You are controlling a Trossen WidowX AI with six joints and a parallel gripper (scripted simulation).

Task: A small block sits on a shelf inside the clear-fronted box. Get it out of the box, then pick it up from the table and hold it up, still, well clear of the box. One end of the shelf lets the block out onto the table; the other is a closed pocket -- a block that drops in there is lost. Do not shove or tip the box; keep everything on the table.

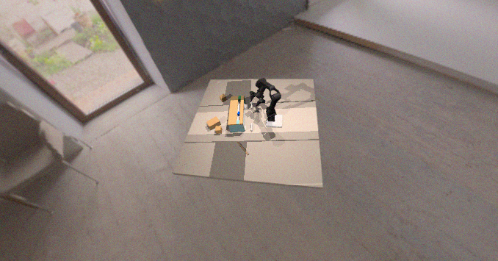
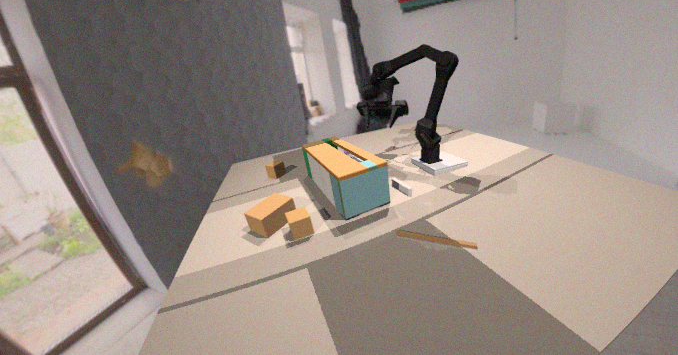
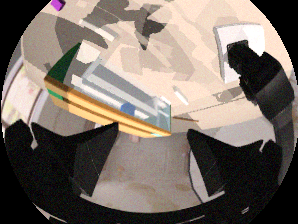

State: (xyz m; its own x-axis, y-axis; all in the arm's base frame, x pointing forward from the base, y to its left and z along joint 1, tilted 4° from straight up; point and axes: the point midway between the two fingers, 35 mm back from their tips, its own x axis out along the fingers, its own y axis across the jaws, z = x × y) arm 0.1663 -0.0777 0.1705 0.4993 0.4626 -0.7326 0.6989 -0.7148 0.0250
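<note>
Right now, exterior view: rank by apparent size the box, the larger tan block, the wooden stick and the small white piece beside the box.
1. Box, largest.
2. Larger tan block.
3. Wooden stick: longer than the block but very thin, so this ranking is unsure.
4. Small white piece, smallest, though it lies farther from the camera.

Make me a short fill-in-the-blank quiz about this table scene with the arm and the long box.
The gripper is ____ and holds nothing.
The box has a near end panel coloured ____.
The thin wooden stick lies on the ____.
The number of tan blocks to the left of the box is ____.

Missing words: open; teal; table; three
</note>
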